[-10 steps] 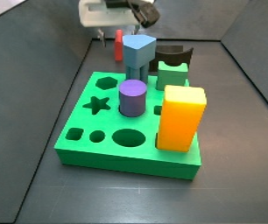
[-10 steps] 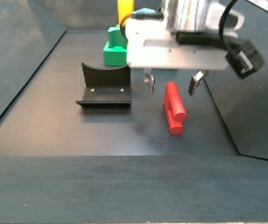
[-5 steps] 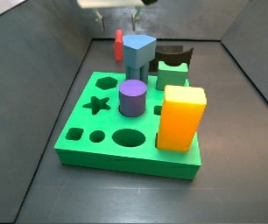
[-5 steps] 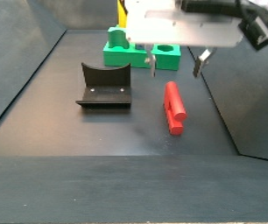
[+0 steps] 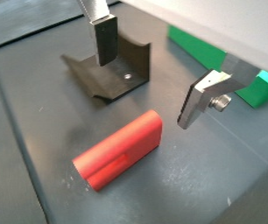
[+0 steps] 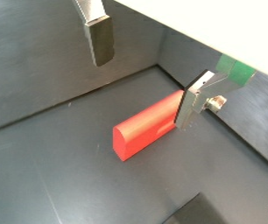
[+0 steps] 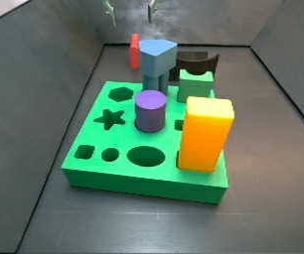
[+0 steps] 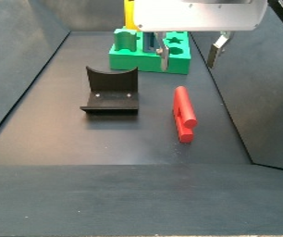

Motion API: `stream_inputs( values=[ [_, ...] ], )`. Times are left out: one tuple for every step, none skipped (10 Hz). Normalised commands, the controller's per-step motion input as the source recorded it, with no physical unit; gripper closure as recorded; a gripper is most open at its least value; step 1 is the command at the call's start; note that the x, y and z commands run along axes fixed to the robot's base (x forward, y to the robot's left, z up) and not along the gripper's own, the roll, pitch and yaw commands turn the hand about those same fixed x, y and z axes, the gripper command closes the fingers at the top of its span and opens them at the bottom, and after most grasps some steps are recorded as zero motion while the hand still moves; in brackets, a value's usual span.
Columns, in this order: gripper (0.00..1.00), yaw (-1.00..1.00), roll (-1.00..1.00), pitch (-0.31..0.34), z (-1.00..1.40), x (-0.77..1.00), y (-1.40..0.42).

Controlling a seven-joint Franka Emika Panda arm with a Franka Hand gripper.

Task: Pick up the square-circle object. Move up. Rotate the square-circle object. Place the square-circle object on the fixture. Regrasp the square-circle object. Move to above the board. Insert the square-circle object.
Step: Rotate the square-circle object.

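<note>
On the dark floor of the cell, the fixture [image 8: 111, 90] sits at left in a side view, its curved notch empty, while the square-circle object [image 8: 184, 113] lies flat just to its right, apart from it and touched by nothing. Above the red piece hangs the gripper [image 8: 189, 52], its 2 fingers [image 5: 103, 41] spread wide with nothing between them; both wrist views show the block [image 6: 147, 128] resting on the floor below the open gap, well clear of the silver plates. Behind, clear of the back wall, stands the board [image 8: 148, 54]; a side view shows it carrying a purple cylinder [image 7: 149, 110] and a yellow block [image 7: 206, 132].

Judged from this, step 1, the pick-up, is in hand and not yet done. The next move calls for a straight descent until the fingers straddle the block's long sides, then a firm close before any lift.
</note>
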Motion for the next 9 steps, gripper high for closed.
stream_inputs(
  values=[
    [0.0,1.0,0.0,-0.003,-0.05,0.04,0.0],
    [0.0,1.0,0.0,-0.003,-0.04,0.04,0.0],
    [0.0,1.0,0.0,-0.003,-0.04,0.04,0.0],
    [0.0,1.0,0.0,-0.004,-0.03,0.04,0.0],
    [0.0,1.0,0.0,-0.004,-0.03,0.04,0.0],
    [0.0,1.0,0.0,-0.004,-0.02,0.04,0.0],
    [0.0,1.0,0.0,-0.005,-0.02,0.04,0.0],
    [0.0,1.0,0.0,-0.005,-0.02,0.03,0.0],
    [0.0,1.0,0.0,-0.005,-0.01,0.03,0.0]
  ],
)
